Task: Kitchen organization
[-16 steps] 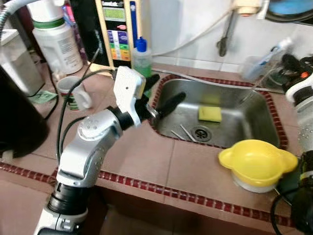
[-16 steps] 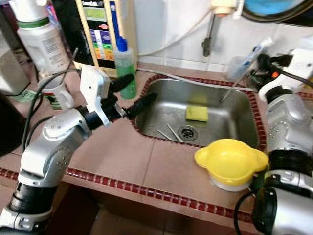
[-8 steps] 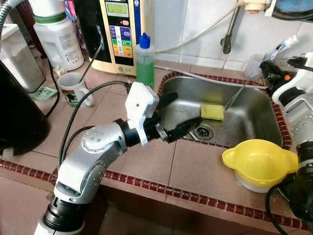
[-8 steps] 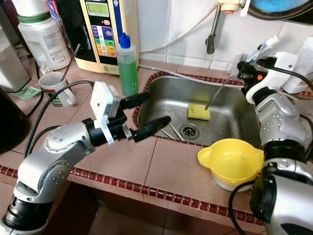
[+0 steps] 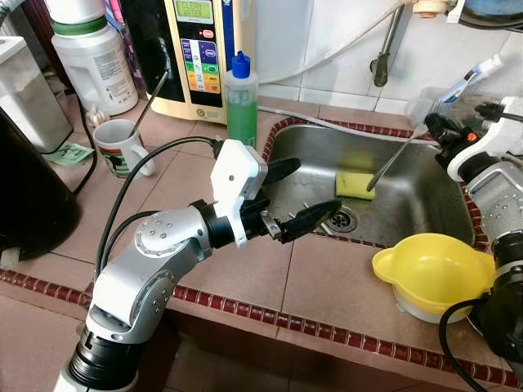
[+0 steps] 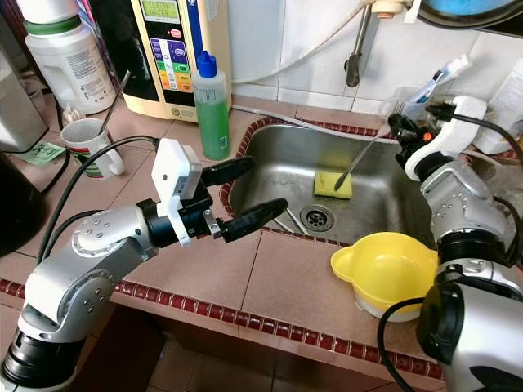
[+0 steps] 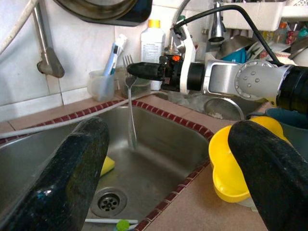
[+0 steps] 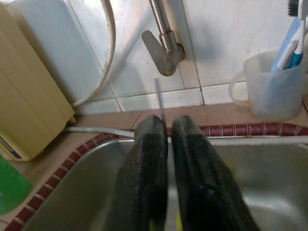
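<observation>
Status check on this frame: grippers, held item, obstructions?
Right gripper shut on metal fork over steel sink. Left gripper open at sink edge. Yellow sponge below.

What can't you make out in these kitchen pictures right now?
- Fork handle end: in the right wrist view the right gripper's own fingers hide it.
- Thin utensils by the drain: in the eye views the left gripper partly covers them; too small to tell their type.
- White base under the yellow bowl: the bowl hides most of it.
</observation>
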You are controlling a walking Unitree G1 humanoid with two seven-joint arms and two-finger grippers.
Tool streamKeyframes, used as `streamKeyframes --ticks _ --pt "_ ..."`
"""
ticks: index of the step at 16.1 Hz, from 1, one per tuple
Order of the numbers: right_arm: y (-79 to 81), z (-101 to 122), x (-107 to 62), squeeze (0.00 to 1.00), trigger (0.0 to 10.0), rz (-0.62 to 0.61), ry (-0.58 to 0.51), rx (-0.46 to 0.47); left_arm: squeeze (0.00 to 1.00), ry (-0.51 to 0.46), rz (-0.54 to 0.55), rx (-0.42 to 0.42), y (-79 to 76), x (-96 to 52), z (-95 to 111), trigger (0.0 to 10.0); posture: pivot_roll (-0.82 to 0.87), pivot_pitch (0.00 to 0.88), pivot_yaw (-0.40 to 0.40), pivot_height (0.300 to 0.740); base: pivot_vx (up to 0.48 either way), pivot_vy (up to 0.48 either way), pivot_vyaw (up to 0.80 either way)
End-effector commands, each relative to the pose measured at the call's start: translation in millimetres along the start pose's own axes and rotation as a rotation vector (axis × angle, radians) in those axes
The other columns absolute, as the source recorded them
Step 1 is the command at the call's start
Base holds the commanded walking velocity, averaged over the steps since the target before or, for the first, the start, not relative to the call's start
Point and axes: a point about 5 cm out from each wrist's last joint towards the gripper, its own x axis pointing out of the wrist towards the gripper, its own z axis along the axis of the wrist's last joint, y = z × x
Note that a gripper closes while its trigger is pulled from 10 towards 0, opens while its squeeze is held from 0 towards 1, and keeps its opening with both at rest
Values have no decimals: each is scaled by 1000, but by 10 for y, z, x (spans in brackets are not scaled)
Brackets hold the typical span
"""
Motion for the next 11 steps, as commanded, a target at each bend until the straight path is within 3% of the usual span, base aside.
streamKeyframes --ticks 1,11 --pt "-15 108 7 1000 10000 -2 -36 19 0 0 -31 12 -47 7 30 10000 -81 125 27 740 0 0 0" --pt "12 108 30 1000 10000 6 -49 26 0 -4 -17 25 -20 3 52 10000 -69 97 24 740 0 0 0"
